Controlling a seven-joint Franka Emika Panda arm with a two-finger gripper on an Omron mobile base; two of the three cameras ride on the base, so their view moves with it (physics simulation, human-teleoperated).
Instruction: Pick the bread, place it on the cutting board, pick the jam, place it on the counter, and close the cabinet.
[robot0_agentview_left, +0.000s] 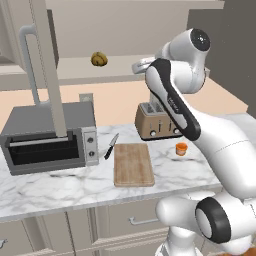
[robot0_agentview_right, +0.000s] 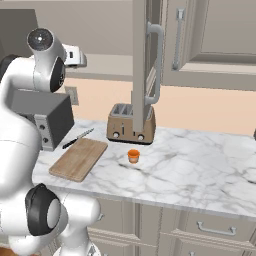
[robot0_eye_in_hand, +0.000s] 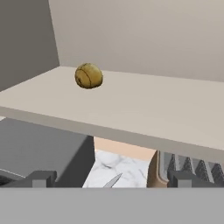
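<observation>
The bread (robot0_eye_in_hand: 89, 75) is a round golden-brown roll on the shelf of the open cabinet (robot0_agentview_left: 48, 65); it also shows as the bread (robot0_agentview_left: 99, 59) up on that shelf. My gripper (robot0_eye_in_hand: 113, 179) is open with nothing between its fingertips (robot0_eye_in_hand: 41, 178). It hangs in front of the shelf edge, level with it, a good way short of the roll. The cutting board (robot0_agentview_left: 133, 164) lies bare on the counter (robot0_agentview_left: 60, 187). The small orange jam (robot0_agentview_left: 181, 148) stands on the marble right of the board, also seen as the jam (robot0_agentview_right: 133, 156).
A toaster (robot0_agentview_left: 157, 121) stands behind the board and a toaster oven (robot0_agentview_left: 47, 137) sits to its left. A knife (robot0_agentview_left: 111, 146) lies between the oven and the board. The open cabinet door (robot0_agentview_right: 142, 60) with its bar handle juts out over the toaster.
</observation>
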